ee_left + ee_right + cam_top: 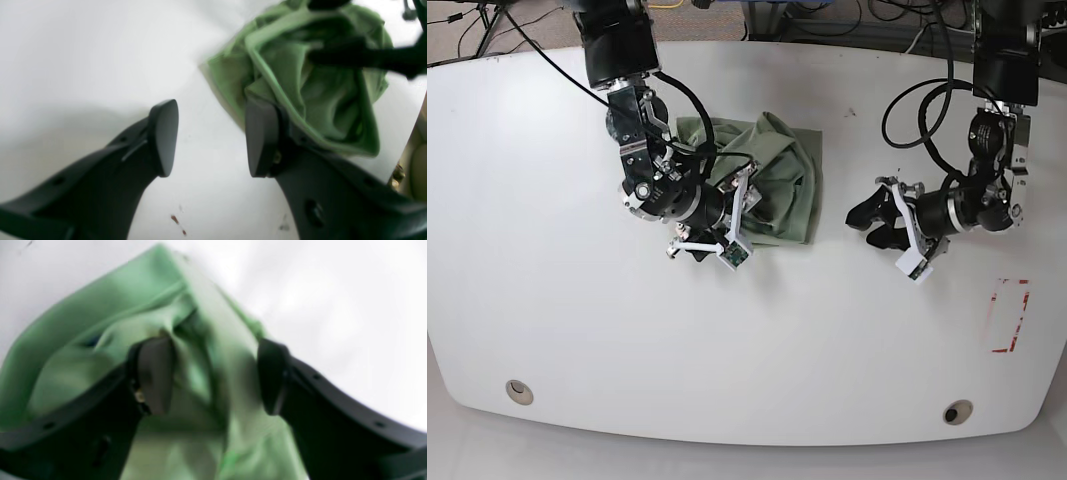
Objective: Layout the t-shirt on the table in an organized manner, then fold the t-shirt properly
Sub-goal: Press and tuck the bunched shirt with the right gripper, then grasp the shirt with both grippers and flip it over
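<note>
1. Nearest the camera in the base view, the white table [747, 340] shows two round grommet holes, one at near left [519, 391] and one at near right [957, 411]. A red-outlined rectangle mark [1010, 315] lies on the right side. Neither wrist view shows these.
2. Further back, right of centre, the left gripper [869, 222] hangs over bare table, well apart from the cloth. Its wrist view shows the jaws standing wide with nothing but white surface between them.
3. That same wrist view catches small reddish specks [175, 220] on the tabletop, too small to see from the base camera.
4. The t-shirt [772, 180] lies bunched in a sage-green heap at the table's middle, towards the far edge. It is crumpled, so I cannot tell which way collar or hem points. The heap is roughly as wide as deep, with its straightest edge running near-to-far along its right side.
5. The right gripper [749, 212] is at the heap's near-left part. Only its wrist view, which is blurred, shows the detail: the fingers [155, 375] stand apart with a raised fold of cloth between them. I cannot tell whether the pads press it.
6. The left wrist view shows a ribbed edge [283, 96] curving through the folds.
</note>
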Motion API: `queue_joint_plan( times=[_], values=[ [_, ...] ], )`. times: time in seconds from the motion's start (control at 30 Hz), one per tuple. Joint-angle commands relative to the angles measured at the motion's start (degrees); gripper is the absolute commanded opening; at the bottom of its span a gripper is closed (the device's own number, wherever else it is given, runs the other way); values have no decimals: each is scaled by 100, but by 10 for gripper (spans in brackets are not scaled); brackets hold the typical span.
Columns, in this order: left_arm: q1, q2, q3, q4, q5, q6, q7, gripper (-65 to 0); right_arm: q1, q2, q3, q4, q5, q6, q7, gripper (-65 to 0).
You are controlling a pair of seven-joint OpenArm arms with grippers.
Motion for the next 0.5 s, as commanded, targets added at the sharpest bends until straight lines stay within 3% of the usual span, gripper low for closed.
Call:
queue_joint_plan(
  times=[0.0,0.07,0.37,0.47],
  values=[
    [-83,-65,-49,98,-103,-36,-110,-343,236,-21,25,-210,107,19,348,-325],
    [14,-65,-57,98,-103,-36,-110,-343,289,-21,33,-386,107,19,471,-361],
    [199,-65,-49,89,-103,-36,-110,-343,386,-56,42,-491,107,-25,550,-636],
    [269,-47,-40,115,-103,-36,-110,-343,465,-73,16,-491,142,-34,550,-647]
  ],
)
